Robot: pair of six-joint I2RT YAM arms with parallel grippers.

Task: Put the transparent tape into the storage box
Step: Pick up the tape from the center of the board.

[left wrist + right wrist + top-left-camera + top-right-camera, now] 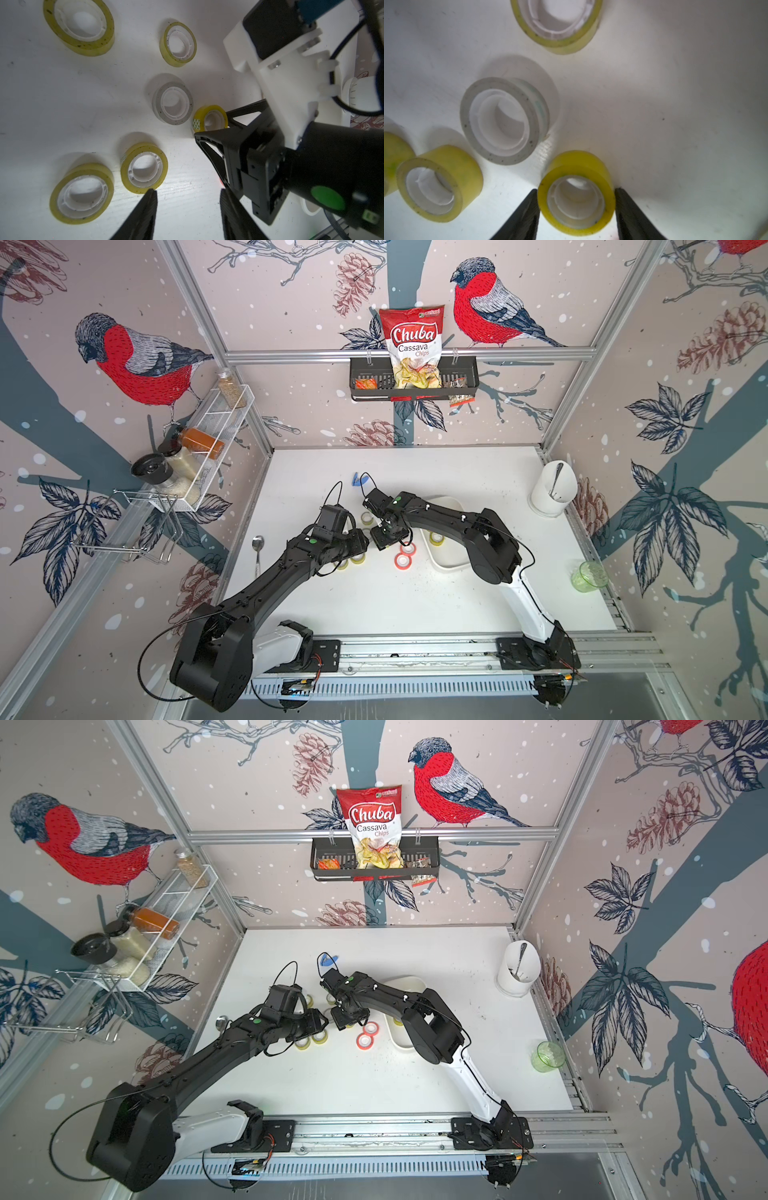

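White tabletop (415, 605) — right gripper (576, 189) jaws close around yellowish tape roll (575, 162), frame's lower centre, bound for storage box (446, 561); left gripper (188, 191) parted, empty.

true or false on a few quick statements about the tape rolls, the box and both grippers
1. The storage box already holds a yellow roll. True.
2. The red-and-white rolls lie inside the box. False: they lie on the table beside it.
3. The right gripper has a bright yellow roll between its fingers. True.
4. The left gripper holds the clear roll. False: its jaws are empty, and that roll lies on the table.
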